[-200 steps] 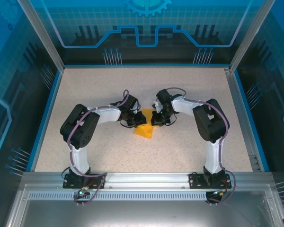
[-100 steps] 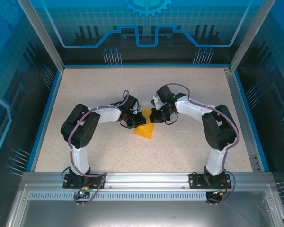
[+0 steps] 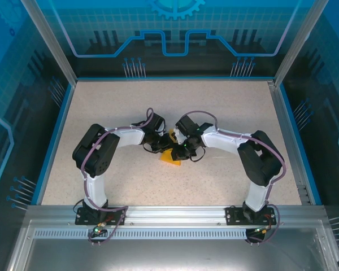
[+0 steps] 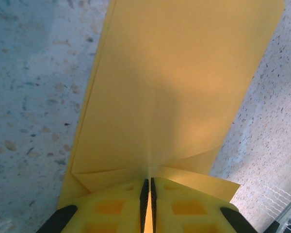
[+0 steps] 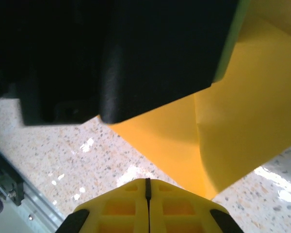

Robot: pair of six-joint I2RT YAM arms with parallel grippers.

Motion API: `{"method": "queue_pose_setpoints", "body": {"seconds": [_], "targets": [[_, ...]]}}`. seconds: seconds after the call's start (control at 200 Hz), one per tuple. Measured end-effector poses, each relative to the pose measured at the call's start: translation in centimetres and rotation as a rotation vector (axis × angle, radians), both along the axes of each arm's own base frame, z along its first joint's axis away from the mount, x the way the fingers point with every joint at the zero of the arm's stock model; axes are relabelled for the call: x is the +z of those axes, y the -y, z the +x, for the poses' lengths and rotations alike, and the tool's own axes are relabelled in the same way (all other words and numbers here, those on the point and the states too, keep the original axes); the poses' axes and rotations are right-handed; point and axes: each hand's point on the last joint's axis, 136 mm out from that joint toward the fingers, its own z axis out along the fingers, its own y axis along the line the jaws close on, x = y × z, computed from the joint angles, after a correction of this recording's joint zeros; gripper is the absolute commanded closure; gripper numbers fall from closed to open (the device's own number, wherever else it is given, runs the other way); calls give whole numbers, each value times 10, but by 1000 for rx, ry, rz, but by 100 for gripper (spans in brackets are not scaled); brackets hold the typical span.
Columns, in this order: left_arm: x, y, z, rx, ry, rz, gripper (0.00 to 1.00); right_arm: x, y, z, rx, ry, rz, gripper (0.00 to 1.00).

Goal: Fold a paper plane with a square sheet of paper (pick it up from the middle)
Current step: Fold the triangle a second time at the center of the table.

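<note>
The orange sheet of paper (image 3: 169, 158) lies mid-table, folded into a narrow layered shape like a paper plane's body and wings. In the left wrist view the folded paper (image 4: 174, 87) stretches away from my left gripper (image 4: 147, 180), whose pads pinch a thin orange fold. From above, the left gripper (image 3: 160, 144) sits at the paper's far-left edge. My right gripper (image 3: 181, 151) hovers at the paper's right side, shut and holding nothing. In the right wrist view, the right gripper (image 5: 147, 180) points at the paper (image 5: 242, 126), with the left gripper's black body (image 5: 150, 48) close above.
The speckled tabletop (image 3: 130, 113) is bounded by a blue rim (image 3: 55, 135) and glass walls. An aluminium rail (image 3: 175, 214) runs along the near edge by the arm bases. The two wrists are very close together over the paper.
The right arm has swung left and nearer, bringing its shut gripper from the paper's far-right side to just over it. The left gripper has stayed put, still pinching the paper.
</note>
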Motion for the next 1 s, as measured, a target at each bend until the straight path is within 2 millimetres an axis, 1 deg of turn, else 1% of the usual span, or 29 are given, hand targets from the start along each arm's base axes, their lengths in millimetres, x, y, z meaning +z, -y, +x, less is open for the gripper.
{"method": "queue_pose_setpoints", "body": {"seconds": [0.15, 0.25, 0.575, 0.845, 1.0], "targets": [[0, 0, 0, 0, 0, 0, 85, -20, 6, 2, -32, -20, -62, 95], [0, 0, 0, 0, 0, 0, 85, -26, 8, 2, -42, -29, -79, 95], [0, 0, 0, 0, -1, 0, 85, -33, 11, 2, -49, -37, -99, 95], [-1, 0, 0, 1, -2, 2, 85, -34, 11, 2, -41, -35, -99, 95], [-2, -1, -1, 1, -6, 4, 86, -35, 13, 1, -28, -34, -70, 94]]}}
